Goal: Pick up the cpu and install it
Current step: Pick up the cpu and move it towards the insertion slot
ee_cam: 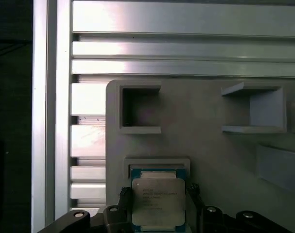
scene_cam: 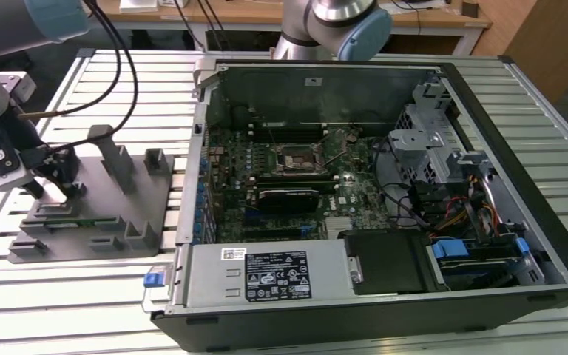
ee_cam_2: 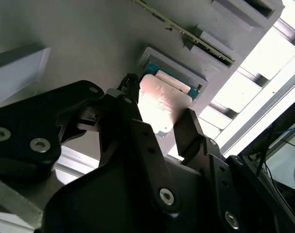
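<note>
While the cpu (ee_cam: 158,201) lies in its pocket on the grey fixture plate (scene_cam: 116,222), at 9 o'clock from the computer case (scene_cam: 521,148), the gripper (ee_cam: 158,192) is held over it, jaws open, 1 beside each edge. An uneven closure could wedge the chip against the pocket rim (ee_cam: 157,161). Room is left upward; upright posts (scene_cam: 112,159) stand nearby.

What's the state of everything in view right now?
cpu, flat, metal top up, seated in its recess in the grey holder.
tool, down at the cpu; jaws part open.
grey holder, lying flat on the slatted table.
computer case, on its side, side panel off, inside exposed.
motherboard socket, too small to tell open or shut.
</note>
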### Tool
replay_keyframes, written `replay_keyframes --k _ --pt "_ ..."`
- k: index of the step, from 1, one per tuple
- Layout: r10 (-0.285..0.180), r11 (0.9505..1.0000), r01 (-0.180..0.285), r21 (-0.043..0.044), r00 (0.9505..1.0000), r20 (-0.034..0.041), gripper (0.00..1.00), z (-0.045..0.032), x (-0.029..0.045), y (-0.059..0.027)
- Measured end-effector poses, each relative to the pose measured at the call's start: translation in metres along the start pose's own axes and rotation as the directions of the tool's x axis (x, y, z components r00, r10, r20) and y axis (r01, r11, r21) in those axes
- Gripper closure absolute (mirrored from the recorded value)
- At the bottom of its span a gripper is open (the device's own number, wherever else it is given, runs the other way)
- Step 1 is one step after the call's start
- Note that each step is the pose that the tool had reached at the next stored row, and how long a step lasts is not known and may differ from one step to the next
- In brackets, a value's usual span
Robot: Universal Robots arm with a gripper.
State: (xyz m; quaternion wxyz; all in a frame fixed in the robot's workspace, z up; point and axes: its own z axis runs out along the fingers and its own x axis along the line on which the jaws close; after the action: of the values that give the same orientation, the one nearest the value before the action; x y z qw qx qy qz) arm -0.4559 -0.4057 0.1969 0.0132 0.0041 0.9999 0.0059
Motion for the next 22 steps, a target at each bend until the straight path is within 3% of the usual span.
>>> replay_keyframes --k 22 --pt "0.0 1.0 0.0 -0.0015 1.0 0.0003 0.47 -0.0175 -0.0002 0.0002"
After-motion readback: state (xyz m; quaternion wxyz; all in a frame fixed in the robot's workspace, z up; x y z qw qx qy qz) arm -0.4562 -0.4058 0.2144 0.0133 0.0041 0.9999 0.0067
